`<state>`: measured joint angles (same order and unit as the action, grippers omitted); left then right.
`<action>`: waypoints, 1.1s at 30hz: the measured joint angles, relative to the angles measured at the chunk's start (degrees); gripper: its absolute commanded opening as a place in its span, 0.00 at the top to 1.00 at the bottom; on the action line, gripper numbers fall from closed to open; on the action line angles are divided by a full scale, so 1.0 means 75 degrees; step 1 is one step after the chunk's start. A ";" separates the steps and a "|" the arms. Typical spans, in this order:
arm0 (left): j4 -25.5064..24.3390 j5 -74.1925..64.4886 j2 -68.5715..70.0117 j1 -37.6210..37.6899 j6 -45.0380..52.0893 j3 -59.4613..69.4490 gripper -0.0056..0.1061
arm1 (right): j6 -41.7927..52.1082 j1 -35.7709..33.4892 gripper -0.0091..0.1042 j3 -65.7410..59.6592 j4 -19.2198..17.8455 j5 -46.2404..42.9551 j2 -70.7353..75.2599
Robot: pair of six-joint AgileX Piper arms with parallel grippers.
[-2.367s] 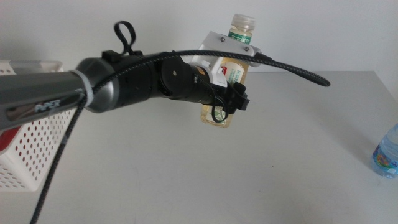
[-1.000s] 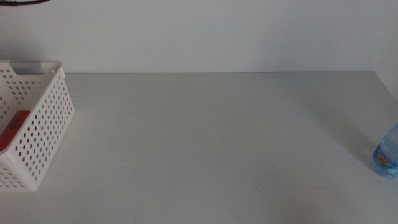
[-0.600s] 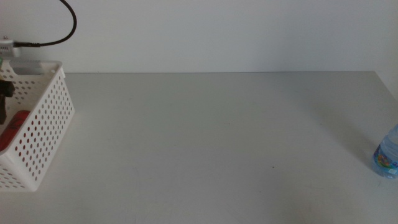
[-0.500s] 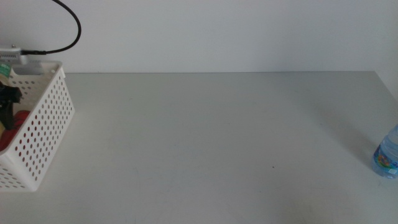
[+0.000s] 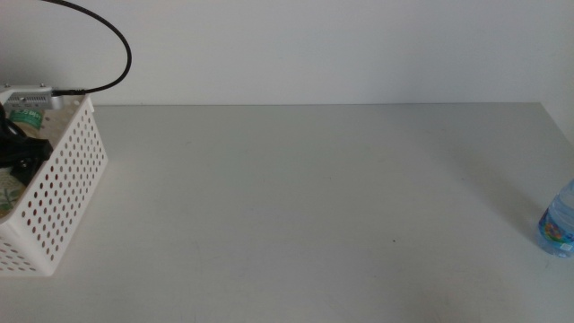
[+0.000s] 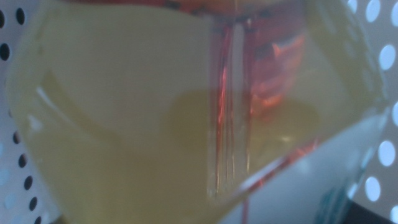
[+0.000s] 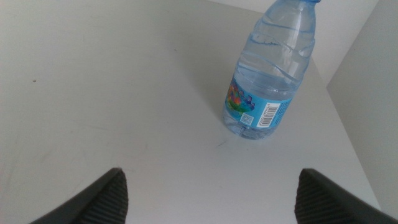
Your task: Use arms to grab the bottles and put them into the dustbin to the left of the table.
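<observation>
Yellow tea bottle with green label (image 6: 143, 118) down inside white perforated plastic basket (image 5: 63, 188), filling left wrist view, red showing through behind. Left gripper (image 5: 20, 154) also inside basket; jaws hidden, grip impossible to tell. Small clear water bottle (image 7: 270, 74) upright, far across pale grey tabletop (image 5: 305, 206) from basket, just ahead of right gripper (image 7: 211, 186). Right jaws spread wide, empty.

The left pincer (image 5: 13, 154) is at the far left edge of the middle view, just a dark lump with its white housing and a black cable arcing up behind it; can't make out its jaws. The right pincer (image 7: 211, 190) hangs low with jaws spread wide apart, gripping nothing.
</observation>
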<state>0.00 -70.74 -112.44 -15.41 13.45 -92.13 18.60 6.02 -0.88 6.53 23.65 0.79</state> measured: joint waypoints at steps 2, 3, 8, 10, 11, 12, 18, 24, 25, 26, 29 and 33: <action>0.0048 0.0008 0.0000 0.0000 0.0052 0.0000 0.13 | 0.0000 0.0000 0.17 0.0000 0.0000 0.0000 0.0000; 0.0000 0.0023 0.0000 0.0000 0.0106 0.0000 0.11 | 0.0000 0.0000 0.17 0.0000 0.0000 0.0000 0.0000; 0.0150 -0.0011 0.0092 0.0009 0.0303 -0.0086 0.11 | 0.0000 0.0000 0.17 0.0000 0.0000 0.0000 0.0000; 0.0125 0.0044 0.0201 0.0009 0.0274 -0.0164 0.11 | 0.0000 0.0000 0.17 0.0000 0.0000 0.0000 0.0000; 0.0093 0.0063 0.0285 0.0009 0.0262 -0.0190 0.12 | 0.0000 0.0000 0.17 0.0000 0.0000 0.0000 0.0000; 0.0084 0.0074 0.0368 0.0009 0.0242 -0.0206 0.12 | 0.0000 0.0000 0.17 0.0000 0.0000 0.0000 0.0000; -0.0195 0.0047 0.1251 0.0424 0.0059 -0.0279 0.15 | 0.0000 0.0000 0.17 0.0000 0.0000 0.0000 0.0000; -0.0119 -0.0037 0.2390 0.1404 -0.0506 -0.0298 0.16 | 0.0000 0.0000 0.17 0.0000 0.0000 0.0000 0.0000; -0.0066 -0.0015 0.2586 0.1609 -0.0541 -0.0298 0.16 | 0.0000 0.0000 0.17 0.0000 0.0000 0.0000 0.0000; 0.0000 0.0083 0.2774 0.1822 -0.0531 -0.0298 0.16 | 0.0000 0.0000 0.17 0.0000 0.0000 0.0000 0.0000; 0.0233 0.0497 0.3235 0.2479 -0.0414 -0.0298 0.16 | 0.0000 0.0000 0.17 0.0000 0.0000 0.0000 0.0000; 0.0501 0.0698 0.3779 0.3446 -0.0321 -0.0224 0.16 | 0.0000 0.0000 0.17 0.0000 0.0000 0.0000 0.0000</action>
<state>3.76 -65.50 -84.10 10.43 11.04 -93.81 18.60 6.02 -0.88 6.53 23.65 0.79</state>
